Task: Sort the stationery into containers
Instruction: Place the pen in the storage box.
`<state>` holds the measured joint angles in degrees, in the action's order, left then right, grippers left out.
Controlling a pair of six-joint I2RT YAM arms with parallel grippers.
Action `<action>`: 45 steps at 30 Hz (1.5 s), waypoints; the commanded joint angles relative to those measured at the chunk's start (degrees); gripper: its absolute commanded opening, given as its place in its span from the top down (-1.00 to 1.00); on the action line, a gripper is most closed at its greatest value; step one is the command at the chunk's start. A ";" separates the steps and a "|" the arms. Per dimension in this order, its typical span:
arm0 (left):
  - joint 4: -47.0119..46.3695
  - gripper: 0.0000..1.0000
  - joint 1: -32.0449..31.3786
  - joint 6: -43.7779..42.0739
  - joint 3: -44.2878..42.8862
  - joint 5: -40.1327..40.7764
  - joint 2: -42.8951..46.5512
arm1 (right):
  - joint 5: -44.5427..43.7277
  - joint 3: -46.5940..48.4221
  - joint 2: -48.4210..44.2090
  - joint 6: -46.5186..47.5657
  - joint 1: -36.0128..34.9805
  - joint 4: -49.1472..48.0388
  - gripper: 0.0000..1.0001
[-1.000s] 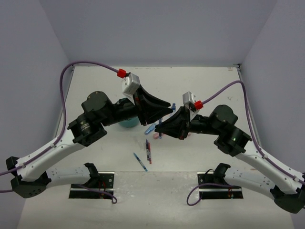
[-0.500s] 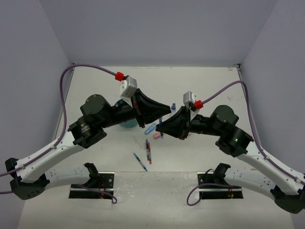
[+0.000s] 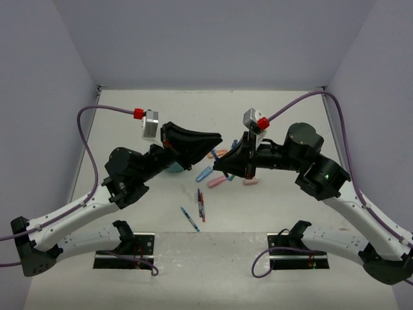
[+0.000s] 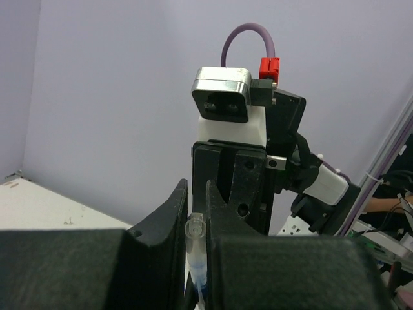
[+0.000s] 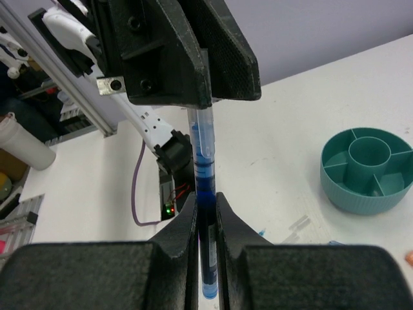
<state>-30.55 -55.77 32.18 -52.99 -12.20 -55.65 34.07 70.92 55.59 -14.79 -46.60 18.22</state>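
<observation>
The left claw (image 4: 197, 194) is pinched tight on the clear end of one thin blue pen (image 5: 202, 152). The right claw (image 5: 205, 206) pinches its blue end. About seven loose pens and markers (image 3: 200, 205) lie below. One round teal plastic organizer (image 5: 352, 197) sits to the left. The edges of the white table (image 3: 271, 110) are well away. A second ago the left claw was wider.

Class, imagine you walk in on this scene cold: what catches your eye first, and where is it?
Above the middle of the table, the left gripper and the right gripper are both shut on one blue pen, near opposite ends. The teal organizer stands nearby with its visible compartments empty, and loose pens lie on the table towards the bases.
</observation>
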 commanded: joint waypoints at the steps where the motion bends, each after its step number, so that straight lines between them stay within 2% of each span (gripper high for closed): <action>1: 25.76 1.00 -1.77 -4.51 -1.20 -2.07 1.03 | 4.50 -1.24 -1.92 3.45 3.01 -20.11 1.00; 2: 26.93 1.00 -1.71 -5.10 -2.02 -1.34 1.24 | 5.90 -2.09 -2.06 3.97 3.01 -19.47 1.00; 4: 36.24 1.00 -0.80 -7.42 -9.96 3.76 1.47 | 9.97 -9.03 -4.79 4.70 3.01 -22.06 1.00; 5: 37.81 1.00 -0.35 -7.83 -11.80 5.94 1.14 | 8.68 -11.39 -5.91 3.22 3.01 -23.89 0.99; 6: 38.77 1.00 0.25 -7.74 -13.37 7.15 0.84 | 7.72 -13.84 -7.01 2.29 3.01 -26.09 0.83; 7: 39.56 1.00 0.70 -7.65 -14.76 7.96 0.07 | 6.84 -17.16 -8.64 1.85 3.01 -28.21 0.20; 8: 40.41 1.00 1.43 -7.47 -16.15 9.18 -0.55 | 5.97 -18.12 -8.70 1.53 3.01 -28.21 0.16; 9: 42.53 1.00 2.73 -7.12 -19.10 12.18 -1.37 | 4.94 -18.72 -9.57 1.60 3.01 -27.53 -0.55; 10: 45.84 1.00 4.14 -6.70 -22.35 16.84 -3.20 | 1.98 -19.00 -10.56 1.61 3.01 -25.07 -0.90; 11: 48.84 1.00 6.52 -6.44 -25.22 19.16 -5.21 | -1.33 -19.79 -11.89 1.61 3.06 -23.15 -0.97; 15: 51.17 1.00 13.81 -6.01 -28.38 27.11 -9.96 | -12.15 -24.39 -18.65 2.26 3.02 -18.90 -0.98; 18: 48.53 1.00 16.10 -7.84 -27.87 39.97 -13.54 | -21.04 -26.76 -22.88 1.66 2.98 -16.17 -0.98; 20: 45.63 1.00 17.74 -9.96 -26.85 45.04 -16.04 | -22.83 -28.83 -25.86 0.50 3.01 -16.20 -0.97; 25: 40.62 1.00 21.16 -13.29 -25.03 51.31 -22.49 | -23.00 -31.58 -29.52 -0.42 3.03 -13.48 -0.98; 31: 32.12 1.00 21.83 -10.90 -13.07 52.82 -20.66 | -22.67 -34.84 -32.09 -0.49 3.01 -12.68 -0.98; 37: 23.10 1.00 22.11 -10.67 -4.18 52.55 -20.05 | -20.78 -34.36 -30.83 -0.48 3.01 -11.94 -0.97; 45: 18.08 1.00 22.55 -10.91 1.44 52.09 -18.87 | -19.30 -33.94 -29.62 -0.18 3.01 -12.02 -0.97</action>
<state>-5.44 -33.76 21.43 -52.64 38.06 -77.09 13.27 35.99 25.02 -14.74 -43.79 6.55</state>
